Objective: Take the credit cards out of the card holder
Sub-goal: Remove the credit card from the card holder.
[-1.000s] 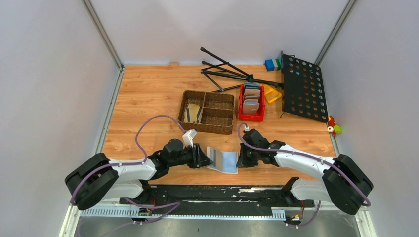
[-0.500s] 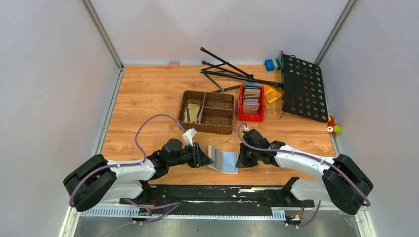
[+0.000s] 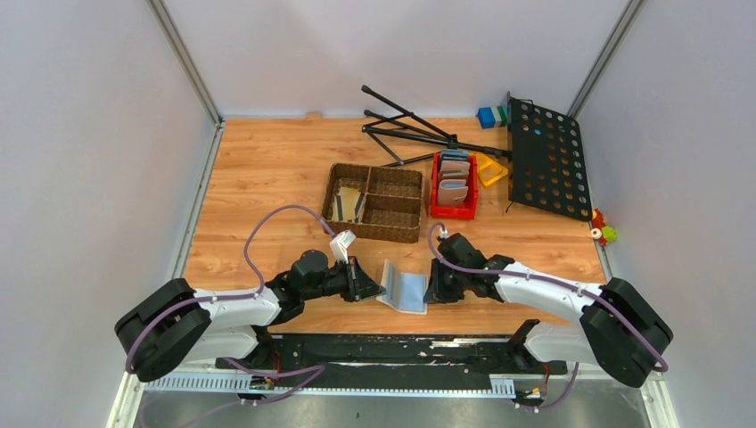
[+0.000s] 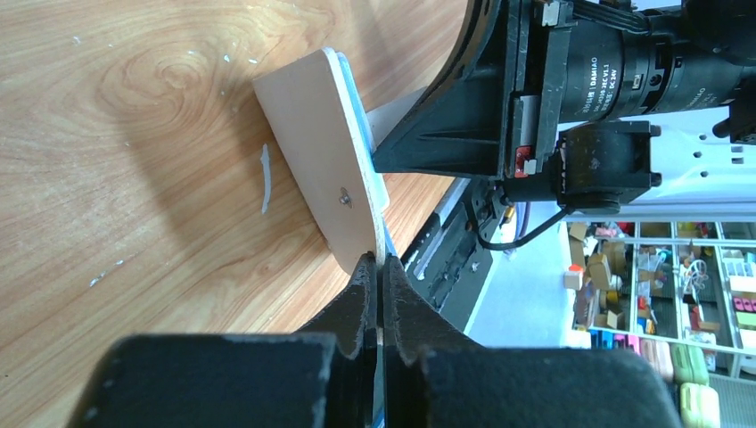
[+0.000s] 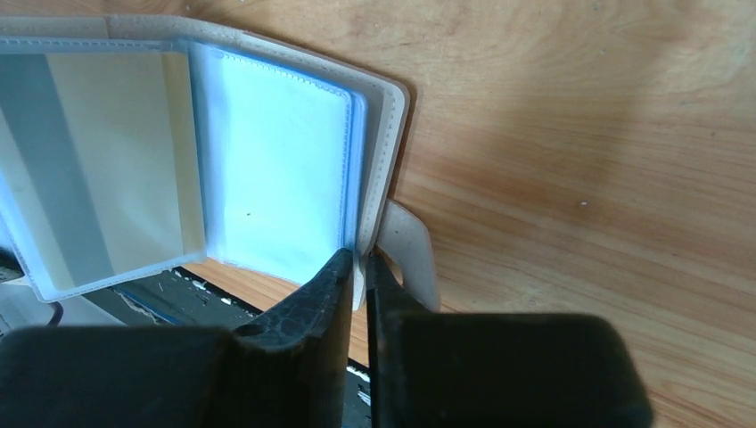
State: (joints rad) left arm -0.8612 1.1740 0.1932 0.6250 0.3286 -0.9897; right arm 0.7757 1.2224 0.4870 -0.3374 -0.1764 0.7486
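Observation:
The beige card holder (image 3: 406,290) lies open near the table's front edge, between my two grippers. My left gripper (image 3: 373,287) is shut on the edge of its left flap (image 4: 321,152), which stands raised off the wood. My right gripper (image 3: 431,290) is slightly open at the right flap's edge (image 5: 392,125), beside the strap tab (image 5: 412,250). In the right wrist view the pale blue pockets (image 5: 276,169) face me. One tan credit card with a grey stripe (image 5: 98,178) sits in the left pocket. Other cards (image 3: 348,206) stand in the basket.
A brown woven basket (image 3: 392,218) stands behind the card holder. To its right is a red bin (image 3: 454,211) of wallets. A folded black stand with a perforated plate (image 3: 546,156) lies at the back right, with coloured blocks (image 3: 491,116) near it.
My left gripper has closed on the card holder's left flap, and the flap now stands more upright. The right gripper has stayed at the right flap.

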